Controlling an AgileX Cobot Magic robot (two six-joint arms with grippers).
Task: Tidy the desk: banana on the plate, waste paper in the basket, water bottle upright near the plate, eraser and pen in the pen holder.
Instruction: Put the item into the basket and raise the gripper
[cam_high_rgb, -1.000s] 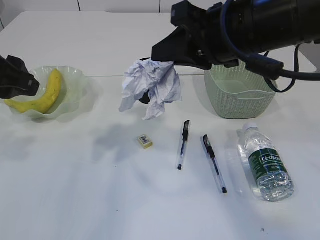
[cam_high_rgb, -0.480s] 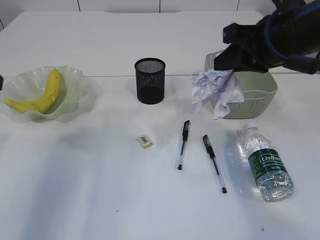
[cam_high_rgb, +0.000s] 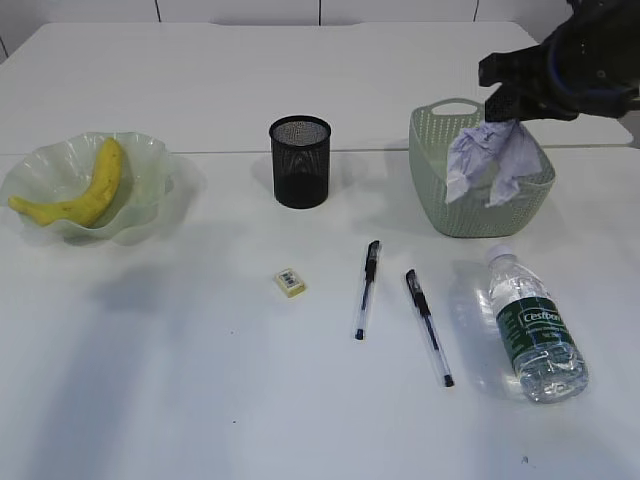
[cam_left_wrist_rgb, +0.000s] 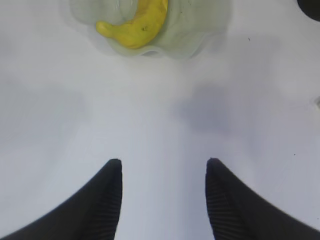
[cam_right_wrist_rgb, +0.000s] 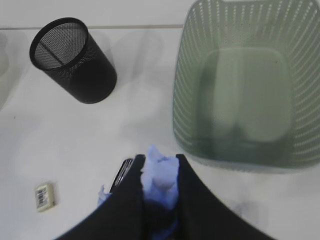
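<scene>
My right pincer (cam_right_wrist_rgb: 159, 165) was clamped on the crumpled paper (cam_high_rgb: 490, 155), which hung over the green basket (cam_high_rgb: 432, 190). My left pincer (cam_left_wrist_rgb: 164, 172) stood open and empty above the bare worktop (cam_left_wrist_rgb: 160, 115), near the plate (cam_left_wrist_rgb: 200, 30) holding the banana (cam_left_wrist_rgb: 137, 22).

Waste paper (cam_high_rgb: 490, 155): carried rightward by right end effector (cam_high_rgb: 500, 120), now hanging over basket (cam_high_rgb: 440, 215); left arm withdrawn.

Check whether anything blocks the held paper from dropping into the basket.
Nothing visible does. The right gripper holds the waste paper above the basket, whose inside looks empty in the right wrist view.
</scene>
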